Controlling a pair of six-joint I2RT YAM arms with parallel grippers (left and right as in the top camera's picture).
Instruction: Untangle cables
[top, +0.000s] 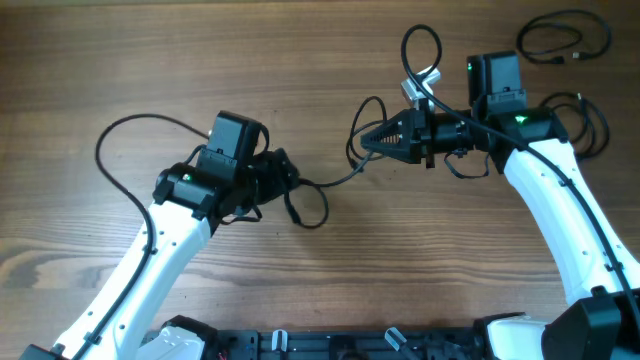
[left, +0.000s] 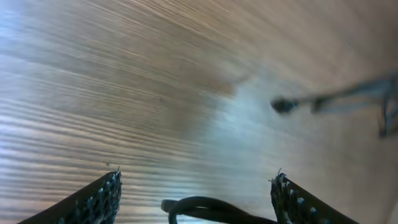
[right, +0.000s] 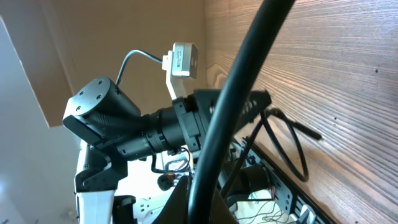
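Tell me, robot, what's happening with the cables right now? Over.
Left fingers open, cable loop between them. Right fingers shut on the cable. One strand runs between both arms, not yet untangled. Nothing in the way.

Table (top: 100, 60): mid-brown wood with darker streaked grain running along its length. Cables (top: 335, 182): black throughout, no markings visible. Left arm (top: 150, 260) and right arm (top: 560, 220): white casings on the long sections, black joints and wrist housings, each carrying a small bright green light (top: 186, 179). Left gripper (left: 196, 179): black fingers (left: 93, 202), faces patterned with rows of small raised dots. Camera box (right: 183, 60) on the left arm's wrist: off-white, with a grey lead.
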